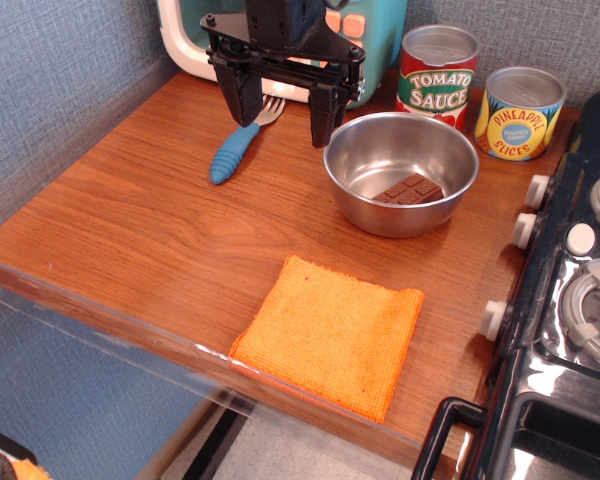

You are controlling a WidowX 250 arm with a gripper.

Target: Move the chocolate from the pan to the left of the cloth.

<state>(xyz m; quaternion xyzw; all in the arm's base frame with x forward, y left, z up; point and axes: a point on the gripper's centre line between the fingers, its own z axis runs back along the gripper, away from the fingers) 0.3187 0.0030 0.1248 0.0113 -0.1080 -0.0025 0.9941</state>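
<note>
Chocolate [407, 190] lies in pan [401, 172] nr back right of counter; pickup not begun. Gripper [285, 115] hangs empty, fingers wide, at back edge. I judge nxt: shift right, descend into pan. Cloth [330, 335] at front edge.

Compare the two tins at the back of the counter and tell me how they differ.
The tomato sauce tin has a red, green and white label; the pineapple tin has a yellow and blue one. The tomato sauce tin stands taller and farther back; the pineapple tin is shorter and nearer the stove. Both stand upright with silver lids, behind the steel bowl.
</note>
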